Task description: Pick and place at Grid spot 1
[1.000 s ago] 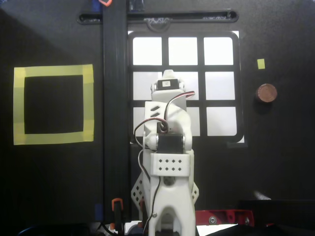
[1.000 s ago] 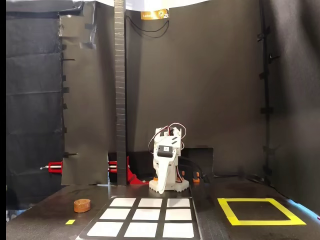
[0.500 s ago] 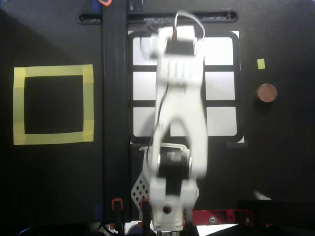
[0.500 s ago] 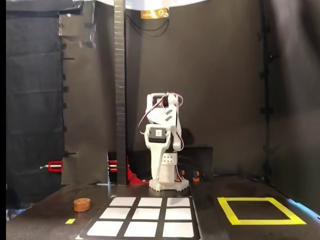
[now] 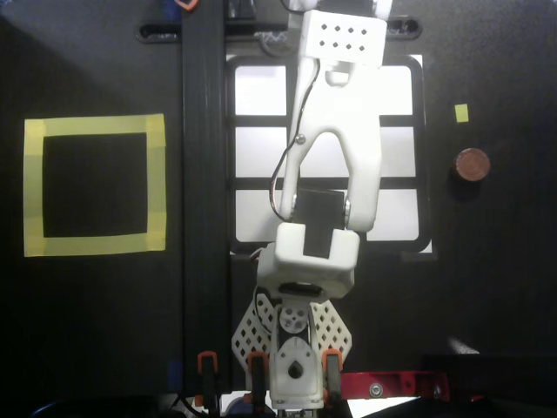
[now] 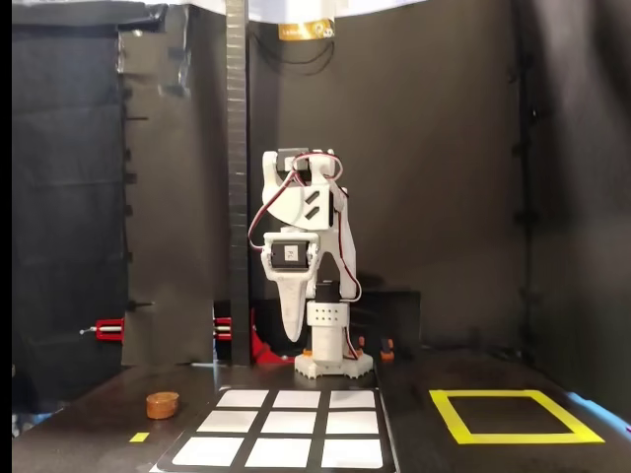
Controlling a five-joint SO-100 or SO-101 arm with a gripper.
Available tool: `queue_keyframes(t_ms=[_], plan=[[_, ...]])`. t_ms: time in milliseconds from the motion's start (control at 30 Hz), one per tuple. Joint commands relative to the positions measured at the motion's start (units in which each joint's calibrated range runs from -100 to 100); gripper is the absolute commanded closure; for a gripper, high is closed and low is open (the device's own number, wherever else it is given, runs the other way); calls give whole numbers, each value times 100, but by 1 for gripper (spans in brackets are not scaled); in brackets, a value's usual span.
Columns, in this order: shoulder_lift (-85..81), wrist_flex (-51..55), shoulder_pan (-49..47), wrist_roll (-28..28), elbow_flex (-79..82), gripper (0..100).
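- While folded upright over its base, hung the gripper (image 6: 293, 333) tip-down, clear of the table and well apart from every object
- Seemed to have the jaws pressed together, with nothing between them
- Judged as the very start of the task: no pick begun yet
- Found the brown disc (image 5: 473, 164) lying flat on the dark table, untouched, to the right of the grid (image 5: 230, 157) in the overhead view and a little below a small yellow marker (image 5: 461, 112)
- Took this disc for the thing to be picked, as no other loose object was visible
- Saw Grid spot 1 (image 5: 259, 90), the upper-left white cell in the overhead view, bare and well apart from the disc, on the opposite side of the grid
- Left aside the yellow tape square (image 5: 94, 185), farther left in that view, as not the target
- Called next for unfolding toward the disc, opening the jaws wider than it, and lowering with one finger on each side
- Needed, probably, a low grasp, because of the flat and round shape
- Asked afterwards for a lift and a carry across the grid to the corner cell
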Motion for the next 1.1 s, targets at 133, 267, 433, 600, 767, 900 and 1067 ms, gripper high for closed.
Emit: queue_keyframes(t_ms=[133,267,433,600,767,900,1067], plan=[[-10,24,505,1201,-233,100],[-1,132,1192,2662,-224,100],[145,115,2113,3873,-224,100],[153,-92,2935,4791,-224,100],[248,-507,3613,5470,-224,100],[342,-806,4074,5939,-224,100],[454,-873,4284,6081,-224,100]])
